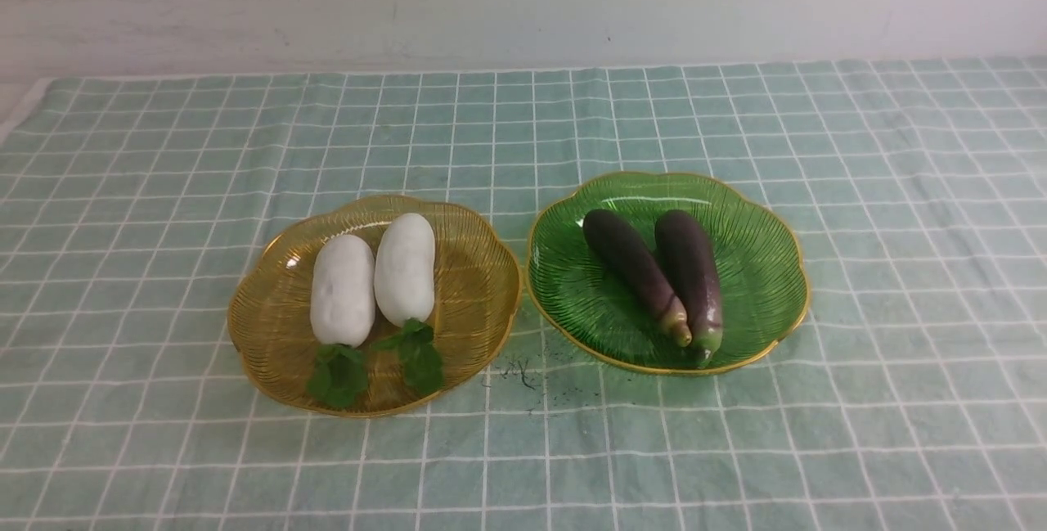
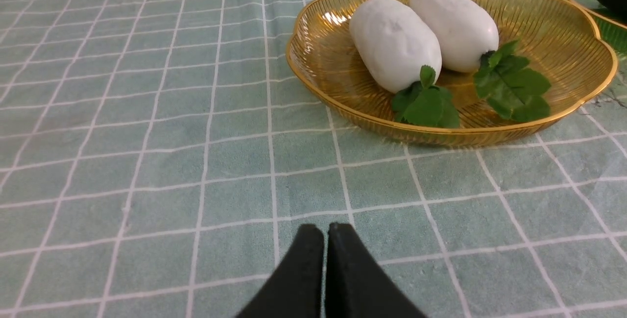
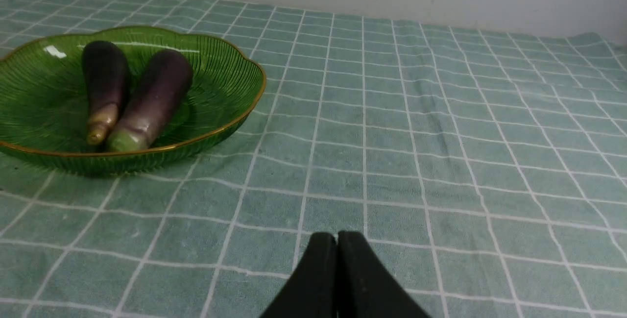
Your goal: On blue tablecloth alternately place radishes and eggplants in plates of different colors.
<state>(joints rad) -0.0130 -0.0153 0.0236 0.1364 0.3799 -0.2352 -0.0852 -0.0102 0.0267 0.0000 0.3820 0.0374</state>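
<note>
- On amber plate [image 1: 270,351], two white radishes [image 1: 342,290]; probably light, firm; best gripped mid-body, clear of leaves.
- On green plate [image 1: 761,302], two glossy eggplants [image 1: 691,269]; likely slippery.
- Both grippers [image 2: 325,232] closed, empty.

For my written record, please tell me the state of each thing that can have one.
left claw: shut, holding nothing
right claw: shut, holding nothing
amber plate: upright, holding both radishes
green plate: upright, holding both eggplants
radishes: lying down, leaves on
eggplants: lying down
cloth: spread out, slightly wrinkled
</note>
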